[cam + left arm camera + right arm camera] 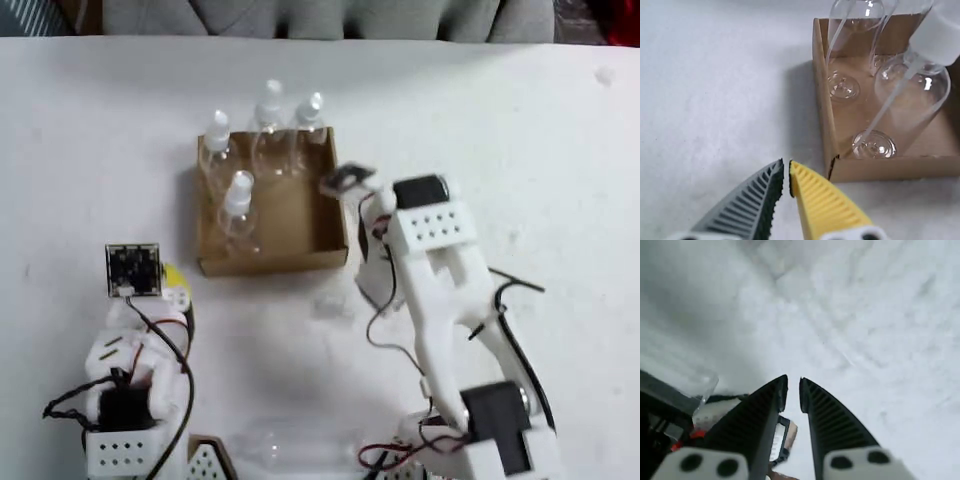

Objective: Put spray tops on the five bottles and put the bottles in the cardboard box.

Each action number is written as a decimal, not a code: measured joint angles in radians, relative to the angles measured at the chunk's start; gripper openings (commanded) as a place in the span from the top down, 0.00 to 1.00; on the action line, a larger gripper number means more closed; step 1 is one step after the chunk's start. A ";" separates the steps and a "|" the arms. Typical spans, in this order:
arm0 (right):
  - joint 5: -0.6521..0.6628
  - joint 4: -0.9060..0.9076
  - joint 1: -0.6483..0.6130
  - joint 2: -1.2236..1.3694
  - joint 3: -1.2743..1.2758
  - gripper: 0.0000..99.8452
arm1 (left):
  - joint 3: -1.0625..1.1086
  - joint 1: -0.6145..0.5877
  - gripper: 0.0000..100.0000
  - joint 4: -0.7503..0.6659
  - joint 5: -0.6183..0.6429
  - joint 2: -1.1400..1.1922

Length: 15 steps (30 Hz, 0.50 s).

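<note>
Left gripper (785, 172) together, empty, beside cardboard box (270, 263) of four topped bottles (238, 215); right gripper (793, 388) together too; fifth bottle (290, 445) at worktop's (500, 120) near edge.

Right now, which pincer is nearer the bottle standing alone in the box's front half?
Left. The left pincer sits just outside the cardboard box's corner beside that bottle; the right pincer hangs beyond the opposite wall.

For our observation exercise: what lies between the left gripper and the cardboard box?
Bare white table; the left wrist view shows nothing between the left gripper and the cardboard box.
</note>
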 measured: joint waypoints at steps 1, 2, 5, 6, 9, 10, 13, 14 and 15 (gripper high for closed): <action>0.044 0.000 -0.002 -0.034 0.041 0.98 | 0.000 0.000 0.98 0.000 0.000 0.000; 0.089 0.002 -0.006 -0.074 0.084 0.98 | 0.000 0.000 0.98 0.000 0.000 0.000; 0.204 0.002 -0.026 -0.215 0.206 0.98 | 0.000 0.000 0.98 0.000 0.000 0.000; 0.232 0.002 -0.028 -0.264 0.241 0.98 | 0.000 0.000 0.98 0.000 0.000 0.000; 0.290 0.006 -0.044 -0.416 0.328 0.98 | 0.000 0.000 0.98 0.000 0.000 0.000; 0.307 0.009 -0.061 -0.460 0.356 0.98 | 0.000 0.000 0.98 0.000 0.000 0.000; 0.368 0.017 -0.112 -0.574 0.430 0.98 | 0.000 0.000 0.98 0.000 0.000 0.000; 0.387 0.017 -0.147 -0.608 0.456 0.98 | 0.000 0.000 0.98 0.000 0.000 0.000; 0.397 0.017 -0.187 -0.635 0.482 0.98 | 0.000 0.000 0.98 0.000 0.000 0.000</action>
